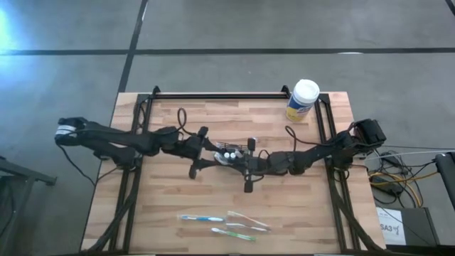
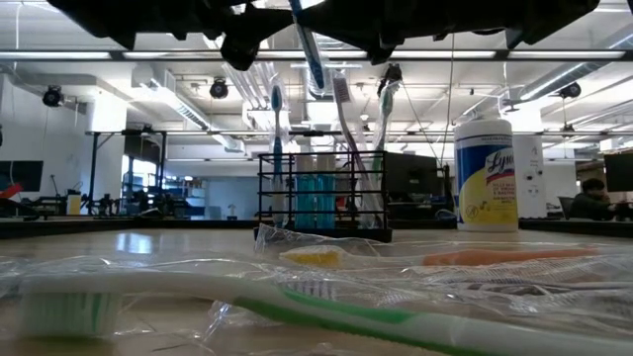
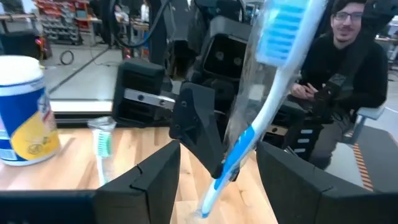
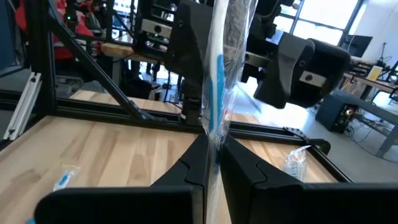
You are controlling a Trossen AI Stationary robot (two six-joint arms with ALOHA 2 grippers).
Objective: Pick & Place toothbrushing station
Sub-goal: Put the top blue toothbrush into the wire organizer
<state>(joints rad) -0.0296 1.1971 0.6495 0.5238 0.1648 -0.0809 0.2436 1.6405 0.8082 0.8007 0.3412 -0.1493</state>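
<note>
Two grippers are meeting at the middle of the high view, above the black mesh holder (image 1: 239, 151). Starting at the left: my left gripper (image 1: 207, 157) is reaching in from the left side, and its wrist view shows its fingers (image 3: 152, 177) spread wide with a blue toothbrush (image 3: 264, 109) rising between them, touching neither. My right gripper (image 1: 247, 171), coming from the right side, is pinching that toothbrush's clear wrapper (image 4: 231, 37) and handle between closed fingers (image 4: 186, 168).

I am judging the brush as light and stiff, but the wrapper as slick, so a firm hold low on the handle seems safest, clear of the bristles.

Four more toothbrushes (image 1: 226, 223) are lying loose in the lower centre of the high view. A yellow canister (image 1: 302, 99) is standing at upper right.

The low view is showing what the overhead one hides: brushes (image 2: 341, 119) already standing upright in the holder (image 2: 321, 193), and crinkled wrappers around a green toothbrush (image 2: 297, 311) in the foreground. The left wrist view is showing a person (image 3: 348, 68) seated beyond the table.
</note>
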